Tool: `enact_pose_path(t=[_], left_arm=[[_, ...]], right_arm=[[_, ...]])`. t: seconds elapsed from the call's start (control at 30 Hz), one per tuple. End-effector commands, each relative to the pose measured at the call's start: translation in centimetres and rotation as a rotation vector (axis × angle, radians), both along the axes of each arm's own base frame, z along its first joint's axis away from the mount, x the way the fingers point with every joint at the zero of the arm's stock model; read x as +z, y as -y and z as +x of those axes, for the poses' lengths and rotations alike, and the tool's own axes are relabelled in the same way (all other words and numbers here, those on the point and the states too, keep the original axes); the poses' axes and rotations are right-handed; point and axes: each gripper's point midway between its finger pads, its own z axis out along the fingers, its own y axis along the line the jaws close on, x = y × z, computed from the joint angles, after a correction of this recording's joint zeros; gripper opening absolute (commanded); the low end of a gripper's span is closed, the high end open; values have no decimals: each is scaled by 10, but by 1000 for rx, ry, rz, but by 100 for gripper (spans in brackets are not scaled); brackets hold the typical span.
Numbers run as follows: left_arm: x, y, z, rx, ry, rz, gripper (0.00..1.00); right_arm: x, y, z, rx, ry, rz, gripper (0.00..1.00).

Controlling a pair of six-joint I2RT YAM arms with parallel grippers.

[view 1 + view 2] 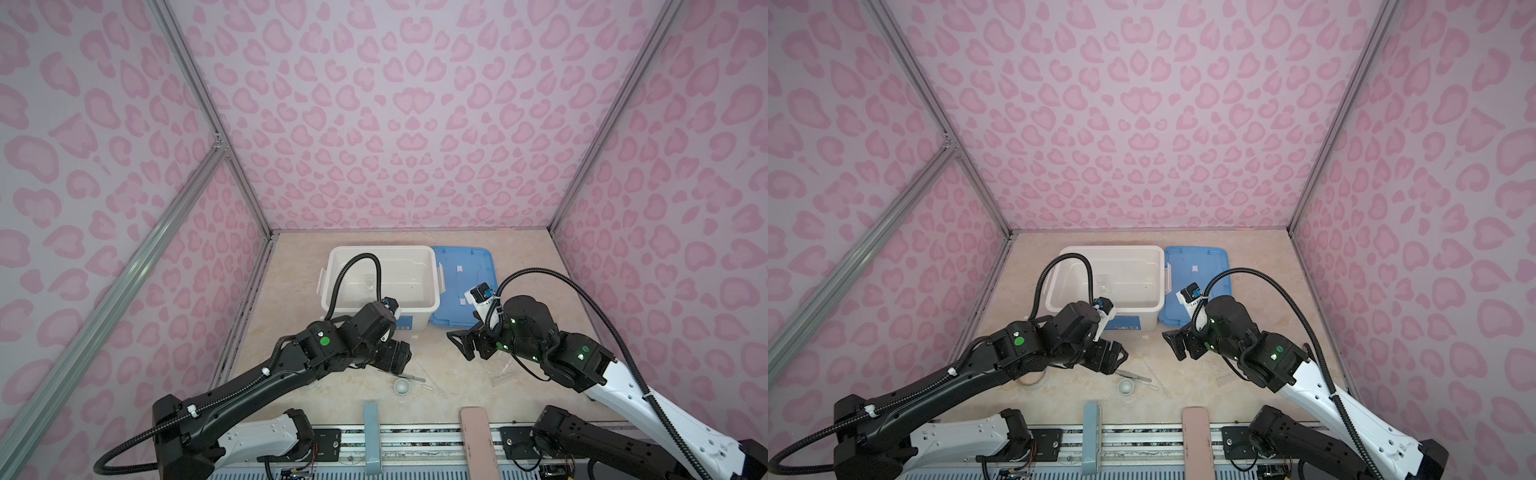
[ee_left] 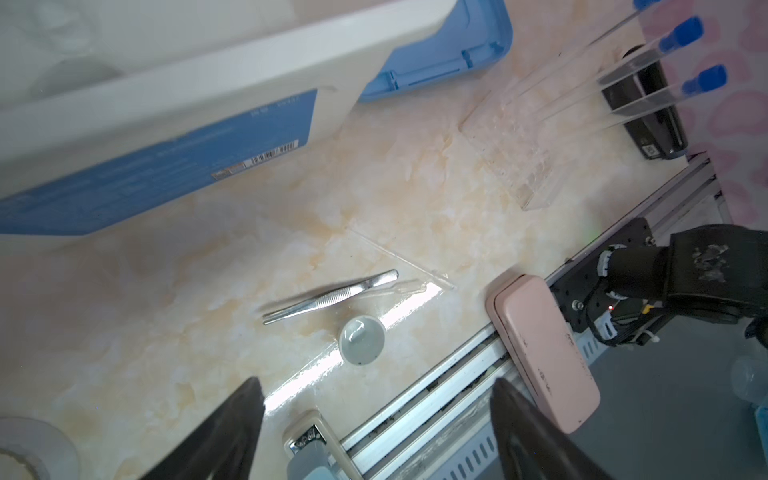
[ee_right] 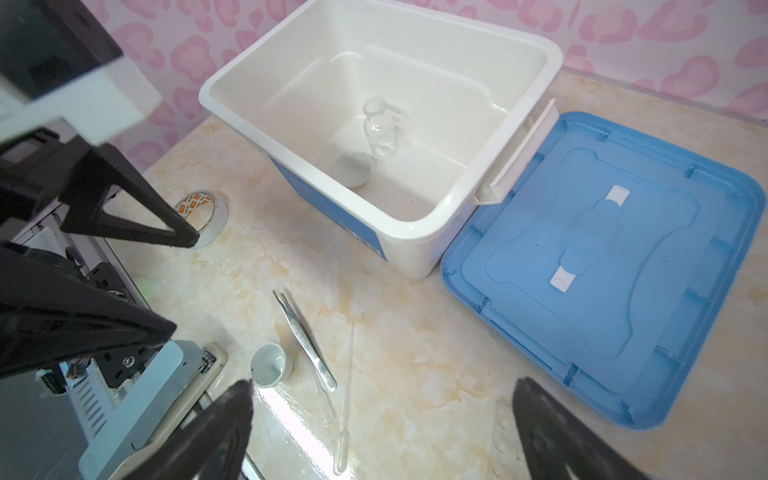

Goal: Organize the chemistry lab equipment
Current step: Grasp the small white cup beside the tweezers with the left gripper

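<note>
A white round dish stands on the table beside metal tweezers and thin clear rods. My left gripper hovers just above and left of them, open and empty. My right gripper hangs open to their right, also empty. Inside the white tub lie a tiny clear glass bottle and a second white dish. Long blue-capped tubes lean in a clear rack.
The tub's blue lid lies flat to its right. A tape roll sits under my left arm. A pink case and a grey-blue case rest on the front rail.
</note>
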Motion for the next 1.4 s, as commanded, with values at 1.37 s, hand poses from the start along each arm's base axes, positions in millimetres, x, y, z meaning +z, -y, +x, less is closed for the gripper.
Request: enact_pose_path(t=[1.37], left_arm=[[-141, 16, -23, 120, -47, 296, 61]], right_arm=[[-55, -12, -21, 0, -126, -16, 98]])
